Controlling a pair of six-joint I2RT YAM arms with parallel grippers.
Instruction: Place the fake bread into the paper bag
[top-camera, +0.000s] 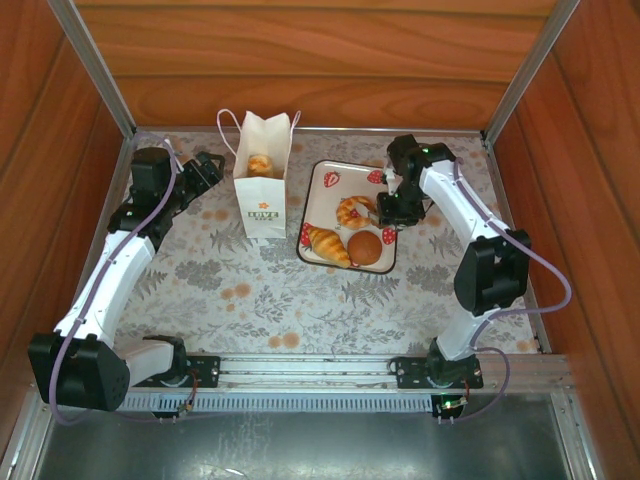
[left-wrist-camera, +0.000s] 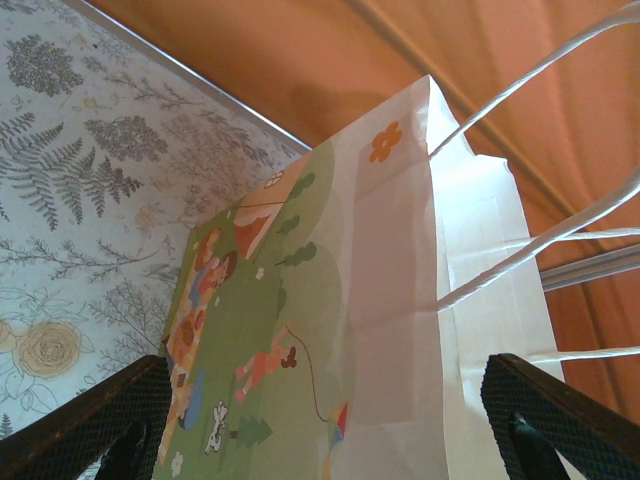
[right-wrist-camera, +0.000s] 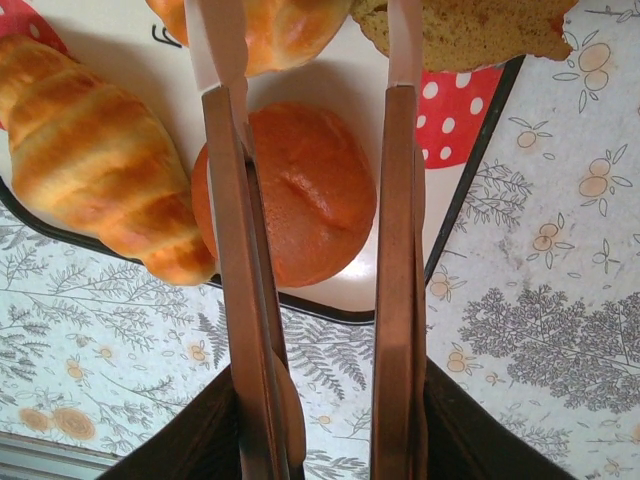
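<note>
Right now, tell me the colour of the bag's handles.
White handles, clearest in the left wrist view.

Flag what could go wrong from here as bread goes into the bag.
1. The jaws of the right gripper appear to flank a golden bun crowded by the round brown bun and croissant on the tray; closing could shove or catch a neighbour.
2. The paper bag stands with the left gripper open beside it, apparently not gripping; a small bun sits near its mouth and the handles stick up, so a drop might snag or tip it.
</note>
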